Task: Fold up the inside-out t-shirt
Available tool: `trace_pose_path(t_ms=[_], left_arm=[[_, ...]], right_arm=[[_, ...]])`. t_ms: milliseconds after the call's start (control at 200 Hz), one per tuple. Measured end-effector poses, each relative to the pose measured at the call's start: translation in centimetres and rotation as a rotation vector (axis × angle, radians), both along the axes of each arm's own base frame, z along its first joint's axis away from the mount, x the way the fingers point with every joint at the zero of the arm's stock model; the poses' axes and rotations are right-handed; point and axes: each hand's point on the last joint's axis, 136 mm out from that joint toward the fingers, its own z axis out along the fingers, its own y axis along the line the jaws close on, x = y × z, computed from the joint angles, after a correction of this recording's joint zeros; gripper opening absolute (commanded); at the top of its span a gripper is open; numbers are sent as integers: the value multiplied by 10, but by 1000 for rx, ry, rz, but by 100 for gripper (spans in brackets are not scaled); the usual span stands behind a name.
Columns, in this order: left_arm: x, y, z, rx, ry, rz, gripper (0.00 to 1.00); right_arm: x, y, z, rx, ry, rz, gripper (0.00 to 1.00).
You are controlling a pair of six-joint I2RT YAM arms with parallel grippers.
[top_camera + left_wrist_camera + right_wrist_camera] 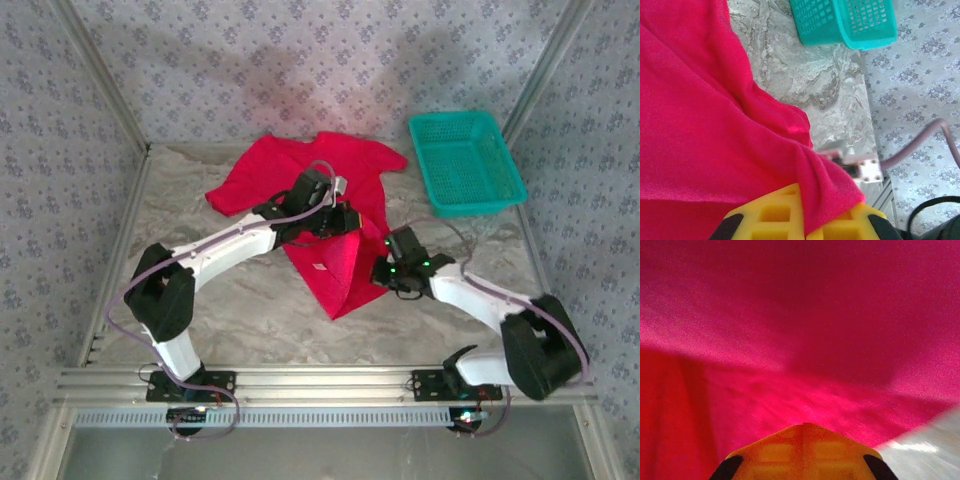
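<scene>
Left hand (336,218) over mid-desk, clamped on a fold of the red shirt (300,170). Seen from the left wrist, cloth running down between the 2 yellow fingers (772,212), with marbled surface and wallpapered wall beyond. Right hand (386,268) low at the shirt's right edge, yellow fingers (770,455) pressed together under a spread of red cloth. Cloth pinched there or not: cannot tell. Shirt lying across the far middle of the desk (220,310), 1 sleeve out to the left and 1 to the right. Lower part gathered between the 2 hands, tapering to a point toward the near edge. Teal mesh basket (465,160) at the far right corner, apart from the shirt. Both arms reaching in from the near edge, the left one bent across from the left side.
</scene>
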Motion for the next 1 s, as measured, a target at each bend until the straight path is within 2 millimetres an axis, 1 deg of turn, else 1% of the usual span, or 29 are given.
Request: trace_pose_path(t_ms=[55, 155, 170, 195, 220, 225, 235, 250, 260, 265, 270, 275, 305, 315, 330, 340, 360, 405, 435, 490, 545, 580, 655, 775, 834, 884, 934, 974, 999], left_arm=[[-1, 1, -1, 4, 10, 5, 0], [-4, 4, 0, 9, 32, 18, 0], [-4, 5, 1, 9, 33, 23, 0], [-4, 7, 4, 12, 33, 38, 0], [-5, 11, 7, 16, 32, 51, 0], [-5, 11, 8, 15, 31, 53, 0], [-5, 12, 10, 14, 29, 54, 0], [-5, 14, 13, 13, 25, 61, 0], [-6, 14, 16, 9, 20, 64, 0], [-6, 14, 16, 9, 20, 64, 0], [-6, 15, 18, 8, 18, 65, 0], [-7, 15, 19, 7, 17, 65, 0], [-9, 16, 27, -3, 5, 69, 0], [-10, 16, 30, -6, 0, 68, 0], [-12, 17, 35, -10, -8, 70, 0], [-13, 17, 37, -13, -11, 69, 0], [-15, 17, 45, -21, -20, 71, 0], [-15, 20, 58, -27, -45, 93, 0], [-13, 24, 64, -29, -57, 113, 0], [-10, 28, 77, -46, -73, 130, 0], [-10, 26, 91, -68, -92, 132, 0], [-10, 24, 99, -82, -103, 130, 0], [-12, 21, 112, -100, -118, 123, 0], [-14, 22, 115, -98, -117, 122, 0], [-16, 25, 115, -92, -112, 122, 0], [-17, 27, 118, -91, -114, 126, 0], [-17, 32, 122, -95, -120, 135, 0], [-17, 37, 127, -102, -126, 143, 0], [-16, 41, 130, -107, -131, 150, 0]], right_arm=[[15, 14, -3, 7, -12, -5, 0], [59, 33, -9, 6, -43, -47, 0], [66, 36, -10, 8, -48, -52, 2], [78, 41, -9, 14, -67, -65, 8], [91, 45, -5, 21, -84, -78, 17], [93, 46, -7, 20, -81, -82, 17], [96, 47, -6, 19, -84, -81, 24], [104, 50, -4, 23, -93, -87, 30], [109, 52, -4, 26, -96, -96, 35], [111, 53, -3, 27, -97, -96, 35], [113, 54, -3, 27, -99, -96, 40], [117, 56, -1, 29, -104, -97, 43], [131, 62, 1, 37, -116, -108, 55], [138, 65, 4, 40, -125, -111, 57], [146, 69, 5, 45, -131, -116, 63], [152, 73, 9, 50, -141, -119, 64], [161, 78, 10, 57, -151, -122, 70], [183, 90, 18, 78, -175, -132, 77], [194, 96, 23, 94, -188, -145, 81], [212, 106, 31, 120, -207, -168, 84], [228, 115, 32, 137, -207, -194, 86], [236, 120, 29, 138, -200, -211, 86], [247, 128, 15, 119, -162, -251, 87], [254, 135, -13, 78, -80, -315, 88], [259, 140, -9, 95, -67, -338, 85], [261, 142, -10, 103, -51, -357, 78], [261, 142, -17, 97, -31, -368, 69], [261, 143, -17, 106, -24, -377, 56], [261, 143, -17, 109, -17, -376, 45]])
